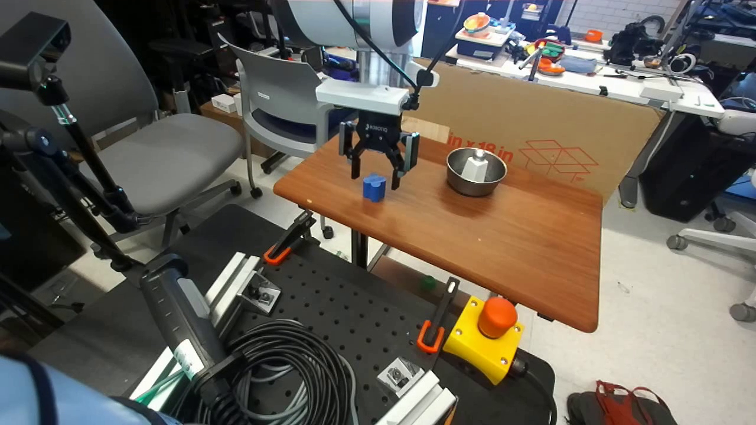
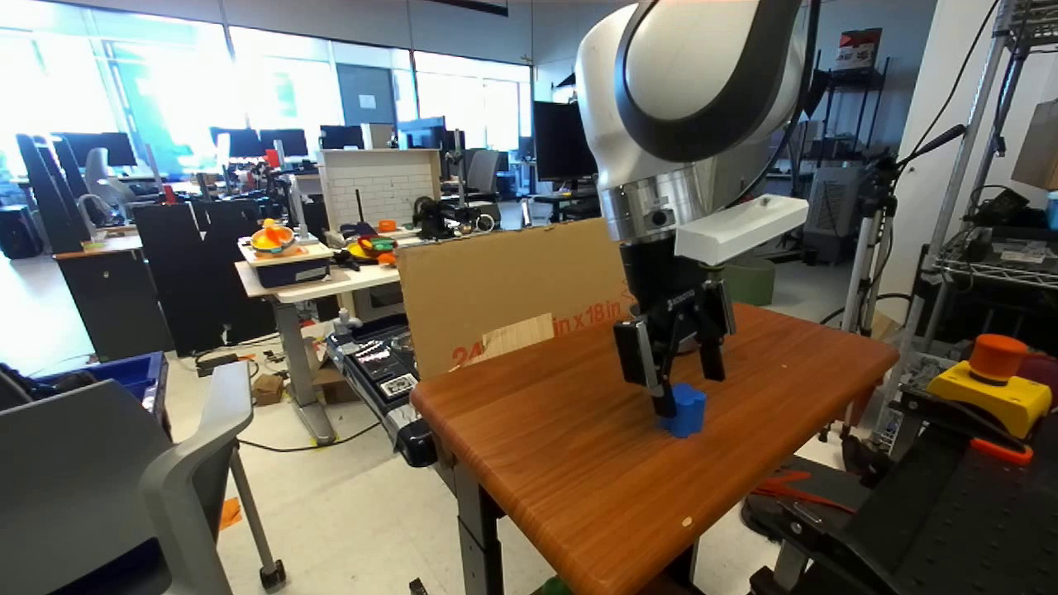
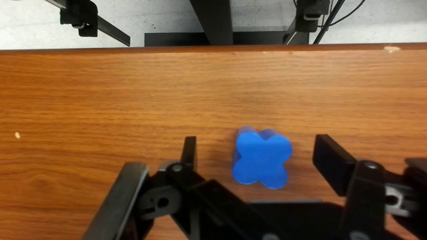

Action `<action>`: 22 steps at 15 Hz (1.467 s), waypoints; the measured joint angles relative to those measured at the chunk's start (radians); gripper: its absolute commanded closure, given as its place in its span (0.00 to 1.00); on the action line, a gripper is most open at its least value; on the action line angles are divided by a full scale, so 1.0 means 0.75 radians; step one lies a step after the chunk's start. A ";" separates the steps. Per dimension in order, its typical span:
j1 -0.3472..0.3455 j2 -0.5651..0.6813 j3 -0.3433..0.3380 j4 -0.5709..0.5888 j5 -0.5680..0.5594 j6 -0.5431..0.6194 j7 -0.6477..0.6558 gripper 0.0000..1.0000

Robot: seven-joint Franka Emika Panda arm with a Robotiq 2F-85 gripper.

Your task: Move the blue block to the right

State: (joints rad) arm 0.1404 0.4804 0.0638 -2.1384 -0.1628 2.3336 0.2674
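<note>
Over the table (image 1: pixel 520 236), the claw (image 1: pixel 375 174) was spread and was best centred on the block (image 3: pixel 262 160) before lowering.

Windows (image 2: pixel 281 91) glow nearly white with light along the far side of a workroom, in an exterior view, with dark computer monitors (image 2: pixel 235 140) below them and a white, brick-patterned panel (image 2: pixel 393 186) standing closer in. A wood-toned surface (image 1: pixel 520 236) stands on a pale floor (image 1: pixel 667 330), a red-printed cardboard sheet (image 1: pixel 567 118) upright along one edge in both exterior views. Beyond the cardboard sheet runs a cluttered white workbench (image 1: pixel 626 87); two gray chairs (image 1: pixel 289 82) stand near one end of the surface in an exterior view. A metal wire rack (image 2: pixel 1004 268) rises near a white wall (image 2: pixel 934 198) in an exterior view.
</note>
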 measured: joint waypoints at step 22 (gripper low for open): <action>-0.210 -0.345 -0.198 0.188 0.017 -0.322 -0.092 0.84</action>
State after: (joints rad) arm -0.0173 0.2220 -0.0846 -1.9974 -0.1498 2.0922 0.1981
